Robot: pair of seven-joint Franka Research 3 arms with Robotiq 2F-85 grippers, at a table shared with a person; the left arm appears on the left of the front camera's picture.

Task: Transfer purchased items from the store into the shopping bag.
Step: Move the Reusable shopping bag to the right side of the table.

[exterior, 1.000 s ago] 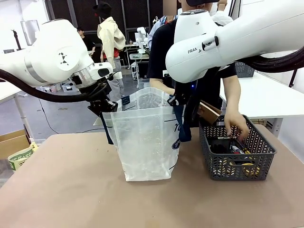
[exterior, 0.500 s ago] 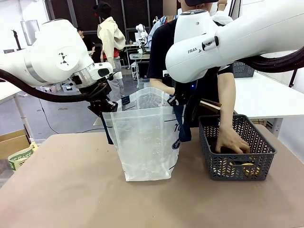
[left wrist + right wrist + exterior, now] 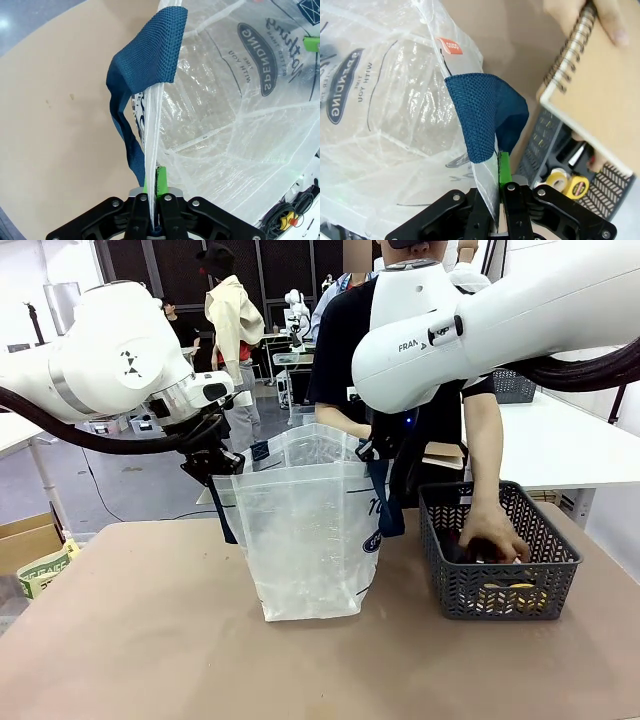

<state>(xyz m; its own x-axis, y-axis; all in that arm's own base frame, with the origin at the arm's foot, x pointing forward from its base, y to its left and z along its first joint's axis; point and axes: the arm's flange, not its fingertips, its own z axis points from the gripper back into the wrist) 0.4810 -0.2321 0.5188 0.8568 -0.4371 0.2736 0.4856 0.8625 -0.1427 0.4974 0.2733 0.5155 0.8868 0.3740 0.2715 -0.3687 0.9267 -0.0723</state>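
1. My left hand (image 3: 153, 175) is clamped together on the rim of the shopping bag (image 3: 310, 540), just beside a navy strap (image 3: 150, 50). The thin plastic runs down between my pads and leaves their green tips showing on either side.
2. My right hand (image 3: 499, 167) is pinched together on the opposite rim, next to the other strap. In the front view most of that hand shows below my own white arm (image 3: 480, 320).
3. The bag stands upright on the tabletop (image 3: 150, 640), its long axis vertical. Its mouth faces up and is stretched wide between my two hands.
4. Its script and round logo sit on the basket side. From the front they are seen nearly edge-on and are hard to read.
5. Through the frosted walls I cannot tell whether anything lies inside the bag.
6. The basket (image 3: 500, 585) stands on the tabletop to my right of the bag, near it but apart.
7. The person's hand (image 3: 492, 532) reaches down into the basket and covers most of the purchased items (image 3: 555, 177). The mesh hides more of them. My right wrist view catches a pale yellow roll and a rounder yellow thing beside it.
8. The person's other hand holds a spiral-bound brown notebook (image 3: 590, 105) above the basket. The frame edge cuts it off in my wrist view, and my right arm partly hides it from the front.
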